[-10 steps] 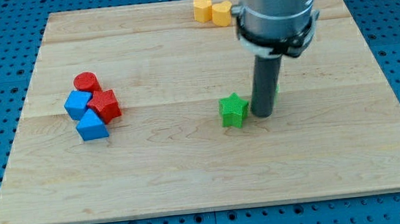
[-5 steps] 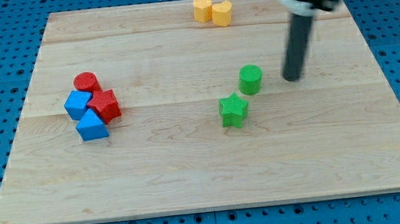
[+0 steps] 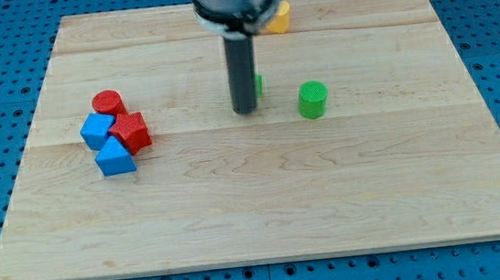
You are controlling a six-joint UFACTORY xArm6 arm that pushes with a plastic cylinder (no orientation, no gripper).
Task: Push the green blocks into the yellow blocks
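My tip rests on the board at centre, left of the green cylinder. The green star block is almost wholly hidden behind the rod; only a green sliver shows at the rod's right edge. One yellow block shows at the view's top, partly covered by the arm; the other yellow block is hidden behind the arm. The green cylinder stands apart, well below the yellow blocks.
A cluster sits at the view's left: a red cylinder, a blue block, a red block and a blue triangular block. The wooden board lies on a blue pegboard.
The rod swung from right of the green cylinder to left of it. The green star moved up and left, now behind the rod. The arm now hides one yellow block and partly covers the other.
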